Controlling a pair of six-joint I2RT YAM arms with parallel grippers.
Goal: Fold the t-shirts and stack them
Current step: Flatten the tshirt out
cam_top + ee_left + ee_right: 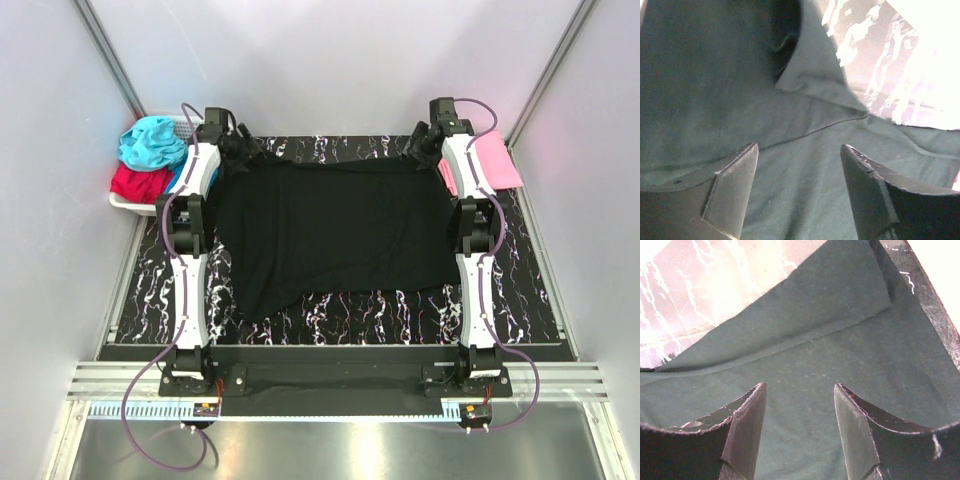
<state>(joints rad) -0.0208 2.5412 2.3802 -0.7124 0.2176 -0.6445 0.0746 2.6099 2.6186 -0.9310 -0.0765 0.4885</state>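
Note:
A large black t-shirt (pixel 335 235) lies spread over the marbled mat; both wrist views show it as dark green cloth (pixel 715 90) (pixel 840 365). My left gripper (pixel 240 152) hovers at its far left corner, open, with only cloth showing between its fingers (pixel 737 185). Over the far right corner, my right gripper (pixel 425 145) is open too, nothing between its fingers (pixel 747 425). A folded pink t-shirt (pixel 490 160) lies at the far right, beside the right arm. Teal (pixel 152 142) and red (pixel 138 182) t-shirts are heaped in the basket at the far left.
The white lattice basket (pixel 122 200) stands at the mat's far left edge. The black marbled mat (pixel 380 305) shows bare in front of the black shirt. White walls close in the left, back and right sides.

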